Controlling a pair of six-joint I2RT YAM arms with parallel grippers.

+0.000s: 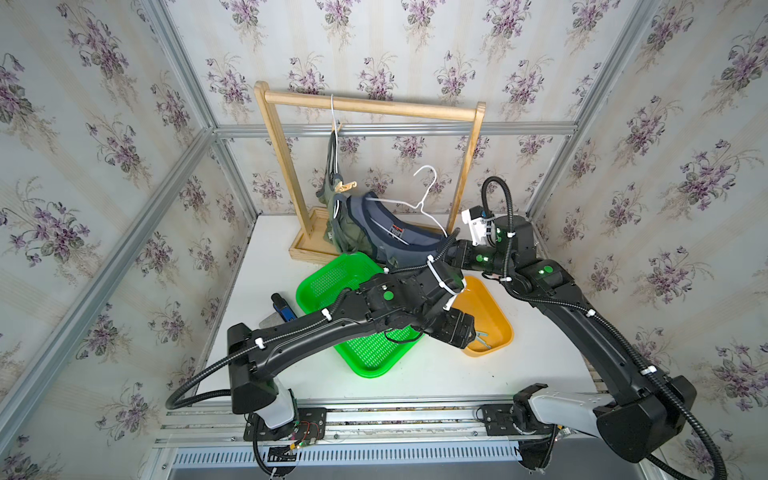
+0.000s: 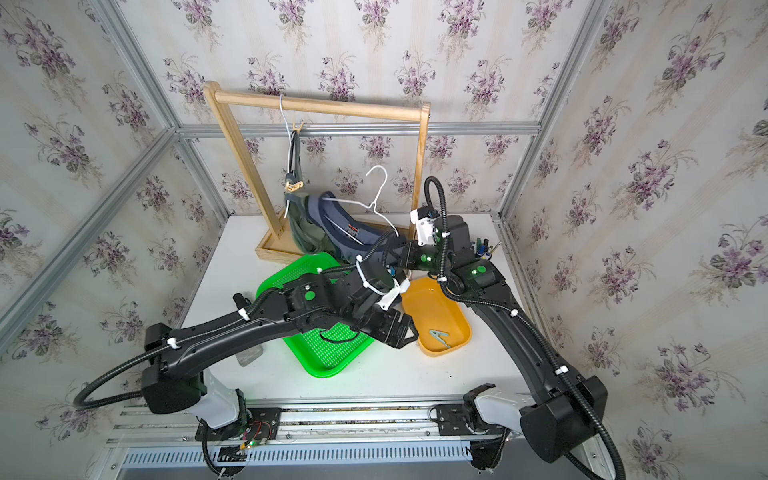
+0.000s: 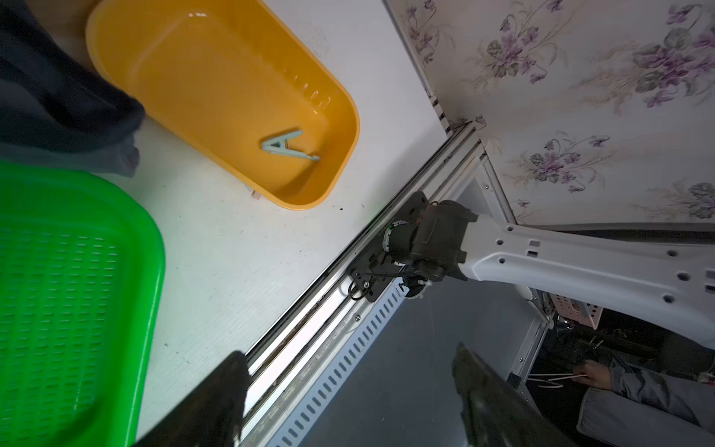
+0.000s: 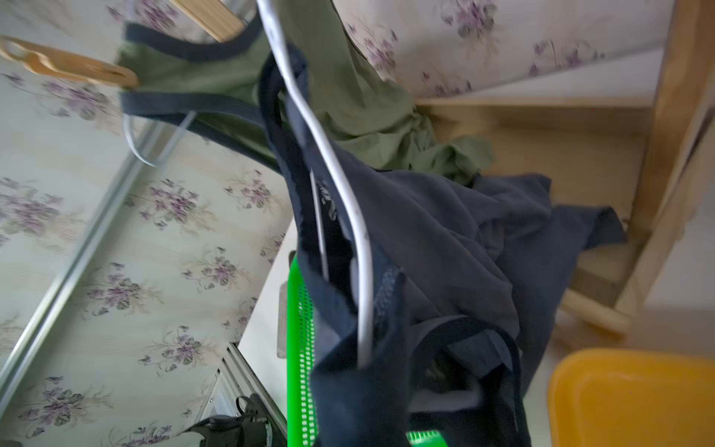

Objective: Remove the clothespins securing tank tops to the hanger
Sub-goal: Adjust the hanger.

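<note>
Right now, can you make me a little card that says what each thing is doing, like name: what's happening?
left gripper: open, empty, by the orange tray
right gripper: shut on the white hanger, holding it off the rail
navy top: draped on that hanger, sagging toward the table
grey-green clothespin: lying loose in the orange tray
olive top: hanging from the wooden rack, with a wooden clothespin still clipped on
green tray: no clothespin seen in it
</note>
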